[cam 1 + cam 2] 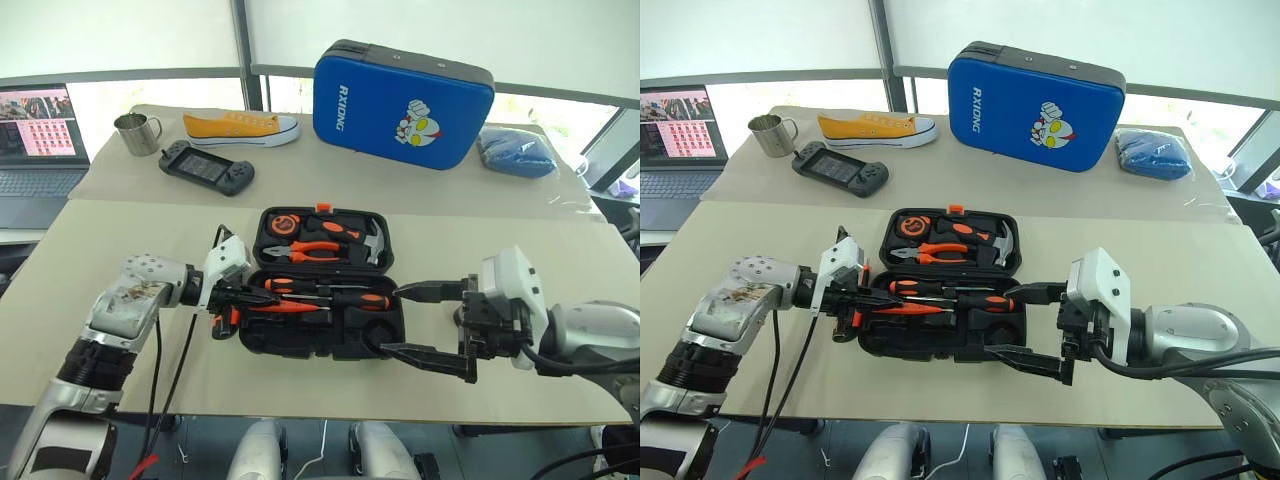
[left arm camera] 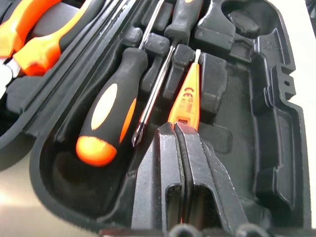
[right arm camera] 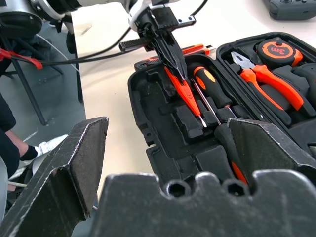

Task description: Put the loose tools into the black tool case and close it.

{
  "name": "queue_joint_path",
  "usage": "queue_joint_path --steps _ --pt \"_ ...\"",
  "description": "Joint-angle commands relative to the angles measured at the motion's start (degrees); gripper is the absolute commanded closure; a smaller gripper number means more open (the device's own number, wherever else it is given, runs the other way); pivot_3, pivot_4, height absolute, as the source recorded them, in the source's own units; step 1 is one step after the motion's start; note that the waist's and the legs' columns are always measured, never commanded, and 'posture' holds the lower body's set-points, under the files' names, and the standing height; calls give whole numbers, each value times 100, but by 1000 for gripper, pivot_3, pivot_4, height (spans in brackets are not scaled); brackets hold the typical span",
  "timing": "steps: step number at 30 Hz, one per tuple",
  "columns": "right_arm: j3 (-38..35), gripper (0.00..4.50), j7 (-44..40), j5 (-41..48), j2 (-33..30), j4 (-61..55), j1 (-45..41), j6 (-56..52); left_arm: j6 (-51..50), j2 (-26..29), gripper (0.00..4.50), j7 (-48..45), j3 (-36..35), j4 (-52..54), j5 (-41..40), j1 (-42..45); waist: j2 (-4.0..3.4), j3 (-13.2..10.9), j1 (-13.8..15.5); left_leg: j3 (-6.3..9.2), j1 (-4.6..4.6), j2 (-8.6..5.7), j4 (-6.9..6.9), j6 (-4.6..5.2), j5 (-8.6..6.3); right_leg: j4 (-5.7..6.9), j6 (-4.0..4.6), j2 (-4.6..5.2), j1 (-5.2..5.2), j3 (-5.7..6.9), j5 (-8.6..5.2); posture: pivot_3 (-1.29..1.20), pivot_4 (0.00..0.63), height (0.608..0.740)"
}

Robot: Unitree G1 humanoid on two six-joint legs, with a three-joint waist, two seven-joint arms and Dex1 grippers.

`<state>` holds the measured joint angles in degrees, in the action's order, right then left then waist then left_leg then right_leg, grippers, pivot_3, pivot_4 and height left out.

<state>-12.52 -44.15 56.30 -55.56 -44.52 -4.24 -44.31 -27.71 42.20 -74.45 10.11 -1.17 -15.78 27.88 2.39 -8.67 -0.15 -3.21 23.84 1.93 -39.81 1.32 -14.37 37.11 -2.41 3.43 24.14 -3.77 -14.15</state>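
Observation:
The black tool case (image 1: 300, 347) lies open in the middle of the near table. Two screwdrivers (image 1: 340, 296) with orange-and-black handles lie in its near half. My left gripper (image 1: 262, 298) reaches in from the case's left end and is shut on the end of the slim orange pen-like tool (image 2: 186, 96), which lies along a slot beside the screwdrivers. The black-and-orange utility knife (image 1: 224, 322) lies on the table just left of the case, under that gripper. My right gripper (image 1: 427, 325) hangs open at the case's right end, holding nothing.
The case's far half holds pliers (image 1: 312, 251), a hammer (image 1: 372, 240) and a tape measure (image 1: 285, 224). On the far table stand a blue cartoon-printed case (image 1: 400, 100), a yellow shoe (image 1: 240, 127), a metal mug (image 1: 137, 133), a game controller (image 1: 207, 167) and a blue bundle (image 1: 515, 152). A laptop (image 1: 40, 140) sits at the far left.

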Motion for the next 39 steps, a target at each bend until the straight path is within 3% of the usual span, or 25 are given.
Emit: queue_joint_path --steps 1,24,30,39 --pt "-165 0 40 78 -94 -80 -108 -18 374 -72 4433 62 180 -135 231 54 0 0 -1 0 0 0 0 0 0 0 0 0 0 0 0 0 150 739" --pt "-117 0 21 -67 4 119 0 85 1935 341 4433 101 327 -453 874 -535 -14 17 -48 -1 -12 3 7 1 0 -1 1 -1 -9 -2 0 0 150 739" --pt "-62 0 -31 -158 47 182 44 123 1295 212 4433 140 -109 -282 222 -308 -16 19 -51 -1 -11 3 6 1 0 0 1 -1 -7 -2 0 0 150 739" --pt "-30 0 -100 -245 81 278 -43 133 1638 350 4433 86 89 -240 482 -620 -16 19 -49 -1 -10 2 4 1 0 0 0 0 -7 -1 0 0 150 739"
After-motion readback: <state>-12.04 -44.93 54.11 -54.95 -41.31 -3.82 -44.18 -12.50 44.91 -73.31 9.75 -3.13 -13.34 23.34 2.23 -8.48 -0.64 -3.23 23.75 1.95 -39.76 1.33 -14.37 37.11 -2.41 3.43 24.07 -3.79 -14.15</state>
